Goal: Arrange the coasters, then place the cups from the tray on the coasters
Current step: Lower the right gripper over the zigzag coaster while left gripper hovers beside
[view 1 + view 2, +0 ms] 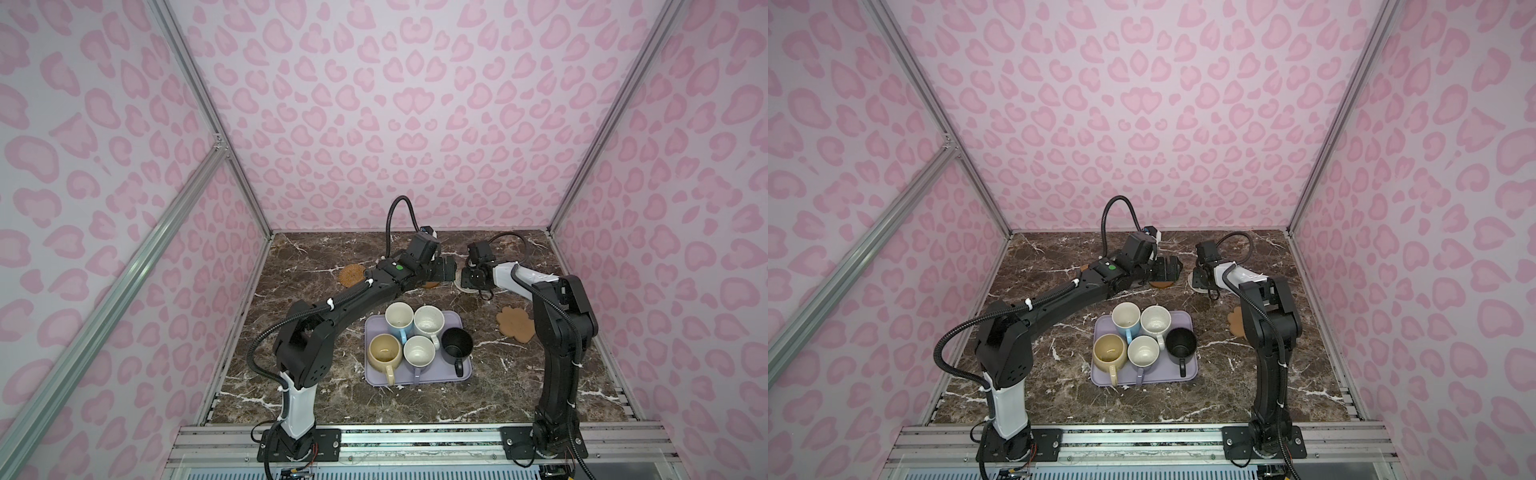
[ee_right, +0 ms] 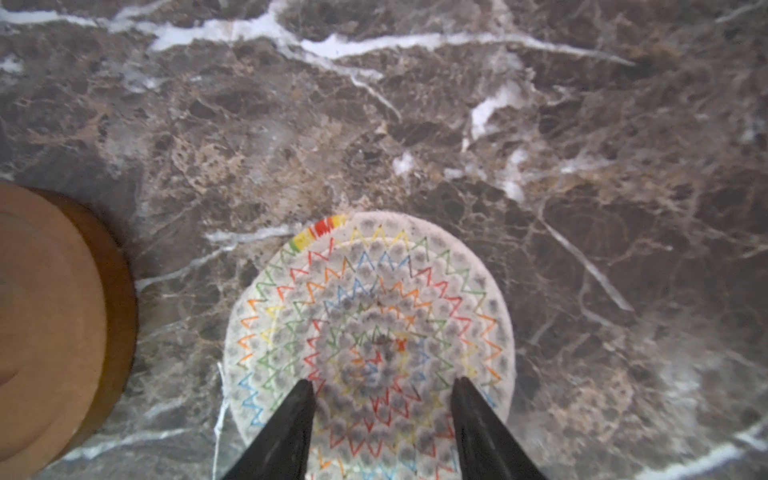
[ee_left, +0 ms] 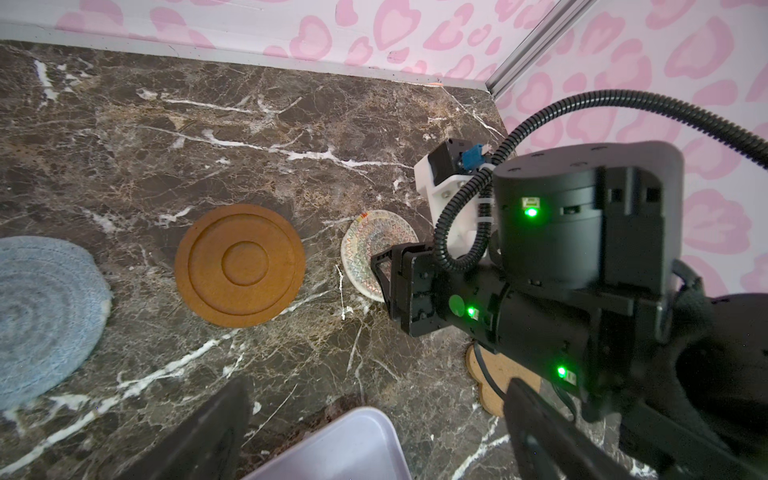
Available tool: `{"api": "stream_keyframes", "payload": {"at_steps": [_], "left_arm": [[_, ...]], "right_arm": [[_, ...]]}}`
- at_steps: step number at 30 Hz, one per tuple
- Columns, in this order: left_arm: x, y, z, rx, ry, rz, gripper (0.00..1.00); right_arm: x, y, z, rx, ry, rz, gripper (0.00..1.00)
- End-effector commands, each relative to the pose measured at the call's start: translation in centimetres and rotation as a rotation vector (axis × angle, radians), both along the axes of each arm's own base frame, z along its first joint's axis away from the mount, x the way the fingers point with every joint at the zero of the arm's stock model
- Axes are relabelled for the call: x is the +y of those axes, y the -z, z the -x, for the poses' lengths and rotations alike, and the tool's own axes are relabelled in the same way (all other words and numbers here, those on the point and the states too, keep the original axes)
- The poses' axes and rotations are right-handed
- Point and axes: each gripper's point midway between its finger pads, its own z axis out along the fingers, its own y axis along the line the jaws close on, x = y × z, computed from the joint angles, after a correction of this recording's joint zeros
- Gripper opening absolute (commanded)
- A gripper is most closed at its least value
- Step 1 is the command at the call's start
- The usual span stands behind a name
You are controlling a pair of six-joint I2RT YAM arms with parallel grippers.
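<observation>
Right fingers [image 2: 286, 436] spread, tips over beige woven disc [image 2: 370, 299] lying flat at far middle of table [image 1: 498, 395], just beside brown disc [image 3: 240, 265]. Left fingers [image 3: 208, 436] spread wide, empty, above table near tray [image 1: 440, 372]. Five cups [image 1: 419, 351] stand on tray.

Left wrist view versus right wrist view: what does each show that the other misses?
Only left wrist: the grey-blue coaster, the paw-shaped coaster, a corner of the tray. Only right wrist: the gap between the fingers of the right claw, over the beige coaster. Both: brown coaster, beige coaster, right claw, marble table.
</observation>
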Motion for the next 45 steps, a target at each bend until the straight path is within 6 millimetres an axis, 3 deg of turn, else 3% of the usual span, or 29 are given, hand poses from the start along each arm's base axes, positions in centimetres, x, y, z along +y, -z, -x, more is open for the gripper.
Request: {"api": "stream_keyframes", "payload": {"at_steps": [1, 17, 26, 27, 30, 38, 43, 45], "left_arm": [[-0.4, -0.6, -0.3, -0.015, 0.008, 0.012, 0.97], [0.4, -0.1, -0.2, -0.012, -0.023, 0.013, 0.97], [0.6, -0.5, 0.0, -0.021, -0.028, 0.021, 0.97], [0.7, -0.5, 0.0, -0.022, -0.029, 0.019, 0.97], [0.8, -0.7, 0.0, -0.028, -0.032, 0.023, 0.97], [1.4, -2.0, 0.6, -0.057, -0.039, 0.047, 0.97], [1.6, -2.6, 1.8, -0.062, -0.011, 0.086, 0.97], [1.7, -3.0, 2.6, -0.071, 0.011, 0.104, 0.97]], "right_arm": [[0.5, 2.3, 1.9, 0.116, -0.028, 0.0, 0.54], [2.2, 2.6, 0.8, 0.107, -0.062, -0.047, 0.52], [1.9, 2.3, 0.7, 0.099, -0.049, -0.038, 0.53], [2.2, 1.0, -0.4, 0.063, -0.05, -0.042, 0.53], [2.1, 0.0, -1.2, 0.04, -0.048, -0.029, 0.55], [1.4, -4.6, -1.8, -0.06, -0.037, 0.003, 0.6], [1.1, -7.6, 0.0, -0.118, -0.035, -0.017, 0.67], [0.8, -8.7, 1.2, -0.139, -0.026, -0.028, 0.75]]}}
